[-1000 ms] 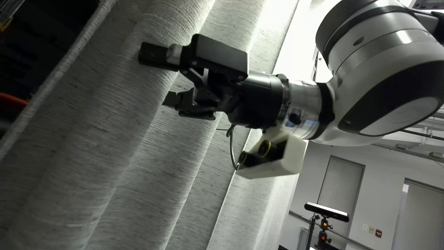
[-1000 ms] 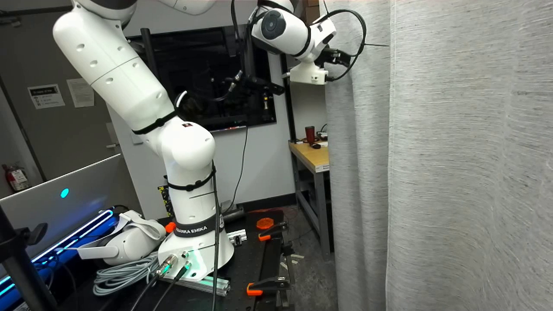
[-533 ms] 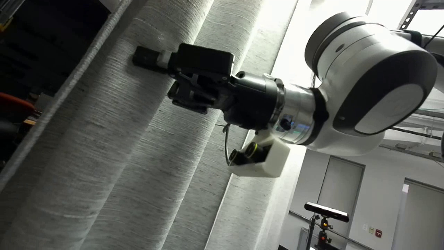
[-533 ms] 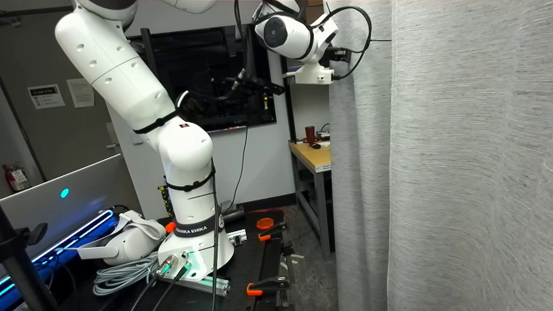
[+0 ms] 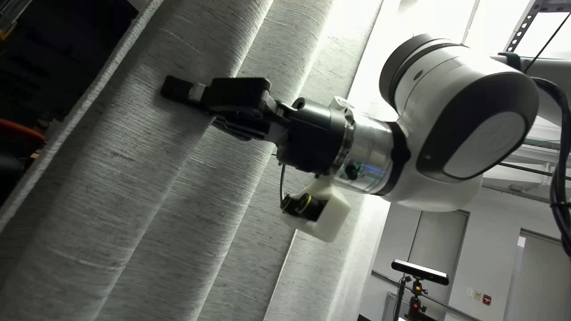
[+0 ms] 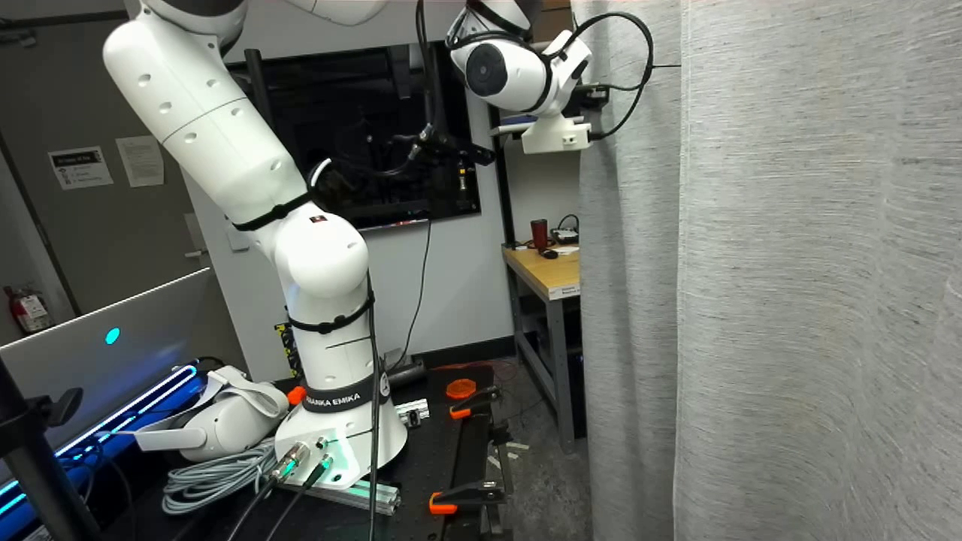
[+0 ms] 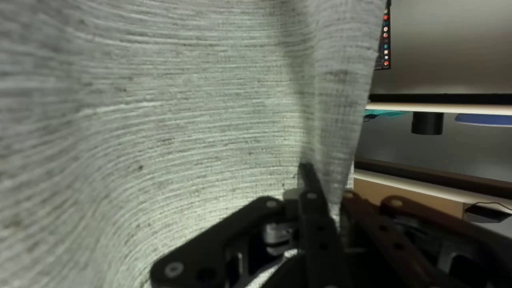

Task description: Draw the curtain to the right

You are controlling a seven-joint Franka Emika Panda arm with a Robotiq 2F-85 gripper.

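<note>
The pale grey curtain point(image 5: 111, 209) hangs in deep folds behind the gripper and fills the right part of an exterior view point(image 6: 789, 270). Its free edge runs down between the fingers in the wrist view, where broad fabric of the curtain point(image 7: 180, 112) spreads to the left. My gripper point(image 7: 322, 176) is shut on that edge, one dark finger on the near face and the other partly hidden by cloth. In an exterior view, the gripper point(image 5: 178, 91) reaches the curtain's outer fold, with its second fingertip hidden behind the fabric.
Beyond the curtain edge, the wrist view has a shelf point(image 7: 440, 108). A wooden desk point(image 6: 552, 278) stands behind the curtain, bearing a red cup point(image 6: 539, 234). The arm's base sits on a black table with clamps point(image 6: 470, 496). A camera on a stand point(image 5: 419, 272) is farther back.
The jaws have come together from wide open, closing on the curtain. The arm has shifted slightly toward the curtain. In an exterior view, the curtain's edge has moved a little right.
</note>
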